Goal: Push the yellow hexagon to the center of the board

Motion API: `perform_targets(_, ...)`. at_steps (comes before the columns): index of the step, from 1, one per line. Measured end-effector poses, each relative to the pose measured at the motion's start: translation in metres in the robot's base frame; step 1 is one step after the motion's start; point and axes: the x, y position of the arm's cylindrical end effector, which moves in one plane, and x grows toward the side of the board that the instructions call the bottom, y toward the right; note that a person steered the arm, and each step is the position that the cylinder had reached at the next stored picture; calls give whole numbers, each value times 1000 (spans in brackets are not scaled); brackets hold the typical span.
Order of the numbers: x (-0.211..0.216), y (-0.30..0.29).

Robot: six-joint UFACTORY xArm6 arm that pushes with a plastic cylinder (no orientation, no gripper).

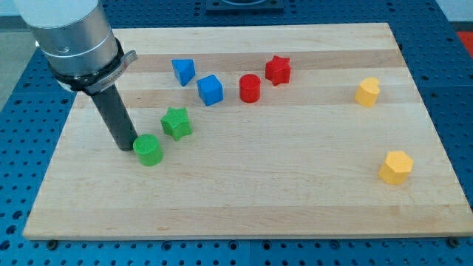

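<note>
Currently yellow hexagon (396,167) upright, view's lower right; my tip (128,147) touches green cylinder (148,151).

Yellow hexagon at the lower right of the frame

The yellow hexagon (396,166) sat flat on the wooden board (281,199), low on the view's right and close to the board's right edge, one flat top face turned upward. It stood alone, touching nothing, well apart from the middle of the board and directly below the other yellow block (367,91) nearer the upper right.
</note>
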Motion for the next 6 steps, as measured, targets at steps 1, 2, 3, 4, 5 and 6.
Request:
perform_targets(1,0,-23)
perform_targets(2,0,-31)
perform_targets(3,32,-31)
perform_targets(4,121,-9)
perform_targets(5,135,8)
perform_targets(6,134,66)
